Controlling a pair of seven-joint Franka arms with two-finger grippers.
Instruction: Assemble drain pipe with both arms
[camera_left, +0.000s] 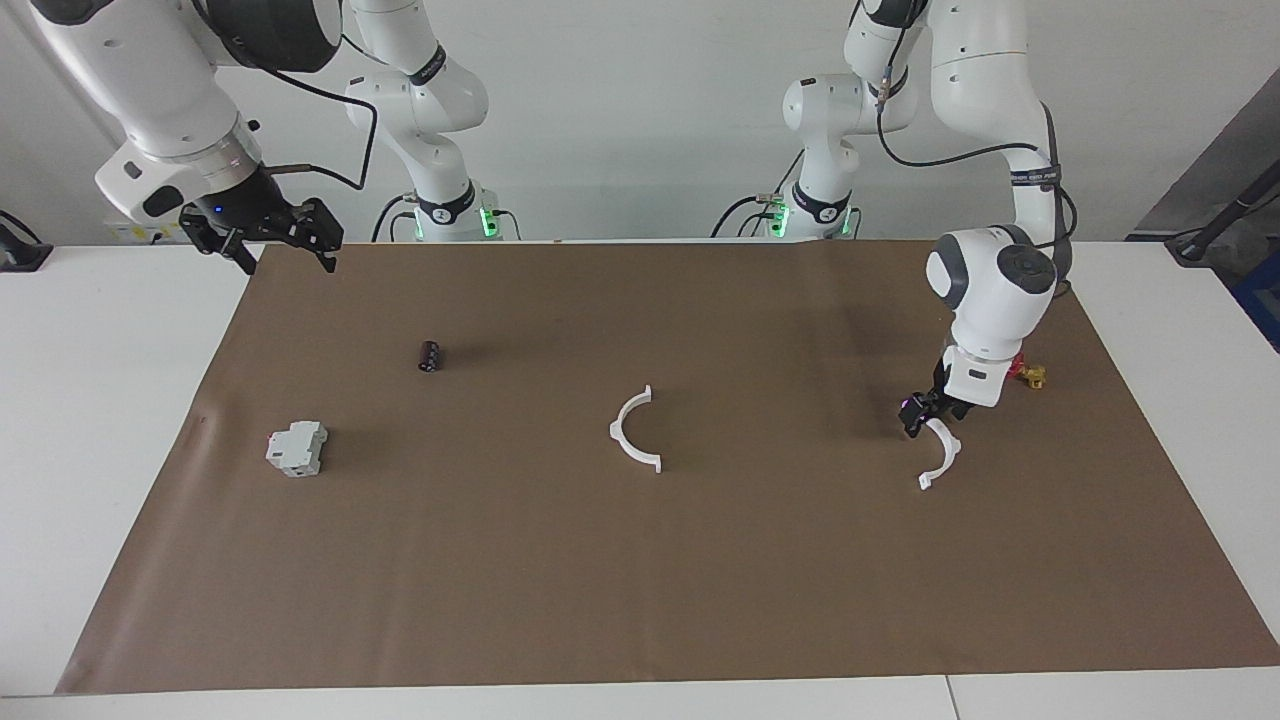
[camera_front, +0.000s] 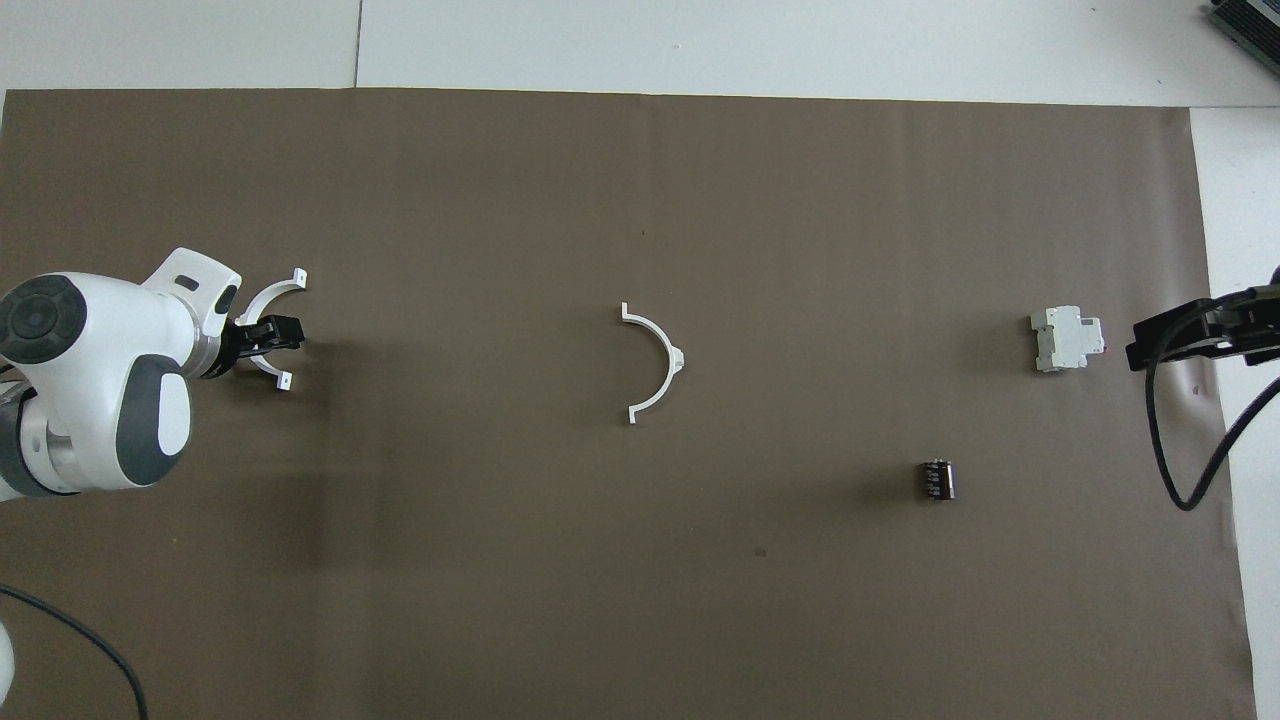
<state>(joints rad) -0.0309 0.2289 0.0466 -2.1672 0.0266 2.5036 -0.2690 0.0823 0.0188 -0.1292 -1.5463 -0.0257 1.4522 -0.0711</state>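
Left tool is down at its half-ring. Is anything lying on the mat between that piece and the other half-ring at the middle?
Nothing visible. The left tool is at the half-ring toward the left arm's end; bare brown mat runs from it to the middle half-ring. The black cylinder and grey-white block lie toward the right arm's end.

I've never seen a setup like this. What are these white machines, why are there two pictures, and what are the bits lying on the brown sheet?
These are two robot arms, each ending in a black gripper. One picture faces them across the table; the other looks down from above their end.

On the brown mat lie two white half-rings that belong together as a drain pipe. One half-ring lies mid-mat. The left gripper is down at the other half-ring, at the left arm's end; whether it grips it is unclear.

The right gripper waits in the air, jaws open, over the mat's edge.

Also there: a grey-white block, a small black cylinder and a small red-and-brass part.
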